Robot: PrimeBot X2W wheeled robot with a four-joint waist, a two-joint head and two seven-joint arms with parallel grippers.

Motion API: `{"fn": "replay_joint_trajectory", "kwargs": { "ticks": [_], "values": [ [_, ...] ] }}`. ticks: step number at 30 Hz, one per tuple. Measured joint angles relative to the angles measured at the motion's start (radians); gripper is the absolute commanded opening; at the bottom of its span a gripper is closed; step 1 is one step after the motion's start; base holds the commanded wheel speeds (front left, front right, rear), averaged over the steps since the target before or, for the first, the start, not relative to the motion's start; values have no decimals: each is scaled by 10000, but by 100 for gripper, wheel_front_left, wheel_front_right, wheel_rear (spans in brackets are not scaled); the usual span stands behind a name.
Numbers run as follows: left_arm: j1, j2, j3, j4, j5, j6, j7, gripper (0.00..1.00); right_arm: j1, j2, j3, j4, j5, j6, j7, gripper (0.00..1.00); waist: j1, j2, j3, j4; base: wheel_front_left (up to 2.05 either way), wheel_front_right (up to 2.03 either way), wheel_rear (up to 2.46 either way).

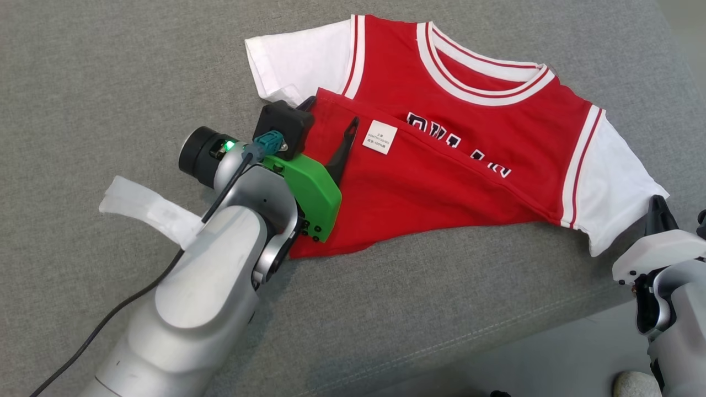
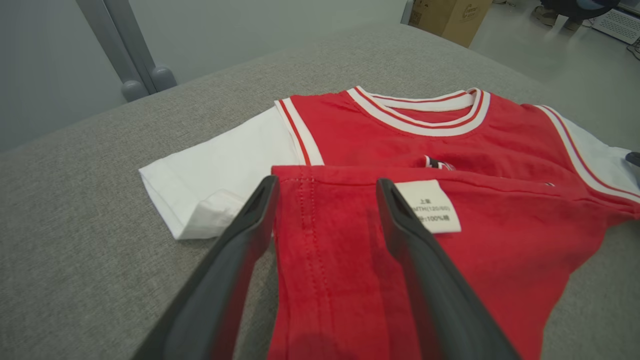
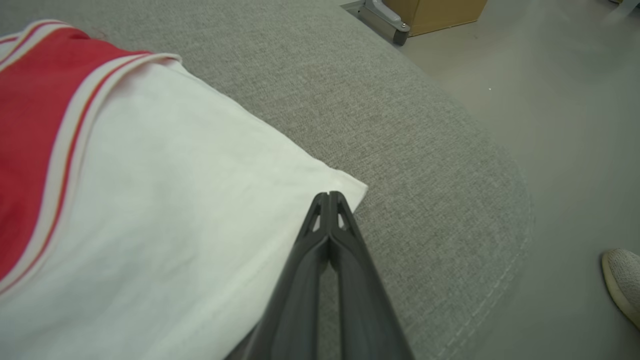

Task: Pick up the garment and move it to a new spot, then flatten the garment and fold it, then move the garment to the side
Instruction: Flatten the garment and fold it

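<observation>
The garment (image 1: 452,165) is a red jersey with white sleeves, lying on the grey cushion (image 1: 110,82) with its bottom part folded up over the chest. A white care label (image 1: 379,137) faces up on the fold. My left gripper (image 1: 331,113) is open, its two fingers straddling the fold's left corner (image 2: 300,210); in the left wrist view the left gripper (image 2: 327,187) has red cloth between its tips. My right gripper (image 1: 656,212) is at the white right sleeve (image 3: 150,200). In the right wrist view, the right gripper (image 3: 327,195) is shut at the sleeve's hem corner, pinching its edge.
The cushion's rounded front edge (image 1: 496,331) runs past my right arm, with grey floor (image 3: 575,125) beyond. A person's shoe (image 3: 622,285) stands on the floor. A cardboard box (image 2: 450,15) and metal legs with feet (image 2: 145,80) stand past the far side.
</observation>
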Motion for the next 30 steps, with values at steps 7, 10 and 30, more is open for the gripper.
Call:
{"fn": "replay_joint_trajectory", "kwargs": {
  "ticks": [7, 10, 30],
  "values": [
    [-281, -12, 13, 322, 0, -12, 79, 100, -4, 111, -48, 104, -71, 90, 0, 0, 0, 0, 6, -84, 0, 0, 0],
    [-337, -17, 13, 454, -2, -15, 174, 100, -5, 188, -79, 128, -109, 111, 0, 0, 0, 0, -5, -108, 0, 0, 0],
    [-588, -58, -29, 1145, -205, -15, 123, 60, -23, 263, -316, 253, -451, 267, 0, 0, 0, 0, -56, -178, 0, 0, 0]
  ]
}}
